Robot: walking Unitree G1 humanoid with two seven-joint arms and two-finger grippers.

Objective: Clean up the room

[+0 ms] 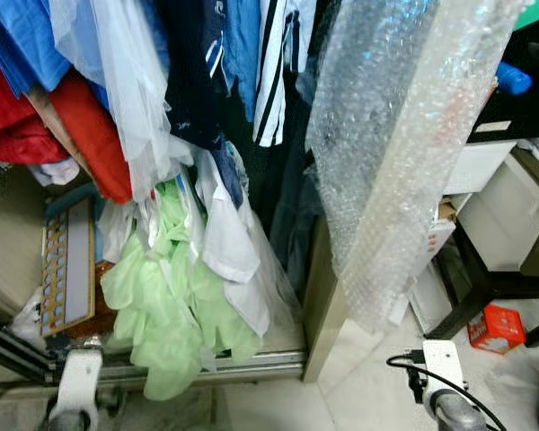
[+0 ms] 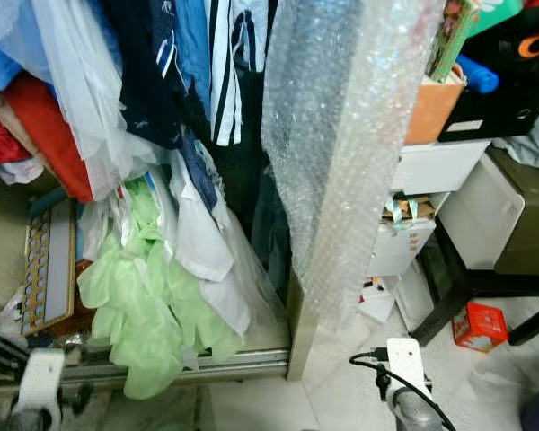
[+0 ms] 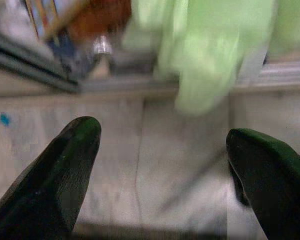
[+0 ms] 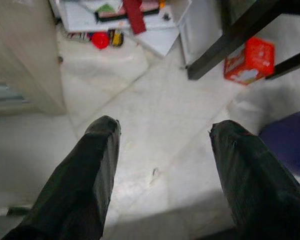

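The pale green garment (image 1: 166, 296) hangs low at the near left of the wardrobe, its hem spilling over the metal sliding-door track (image 1: 251, 364) toward the floor. You should expect it to be light, soft and limp, so it will sag and drag when lifted; take a bunched fold near the trailing hem rather than a single thin layer, which looks likely to slip. Beside it on the right hangs a white shirt (image 1: 229, 242), and above are red clothes (image 1: 85, 130), blue clothes and a striped one (image 1: 271, 76). To the right a sheet of bubble wrap (image 1: 386, 162) hangs over the wardrobe edge, and farther right a small red box (image 1: 496, 325) lies on the floor by a black table leg (image 1: 472, 269). Your left gripper (image 3: 162, 150) hovers over the bare floor just short of the hem, fingers spread wide and empty; the right gripper (image 4: 162, 142) is likewise wide and empty over the pale floor. The left wrist view is blurred, and where the green garment is hung is hidden among the clothes.
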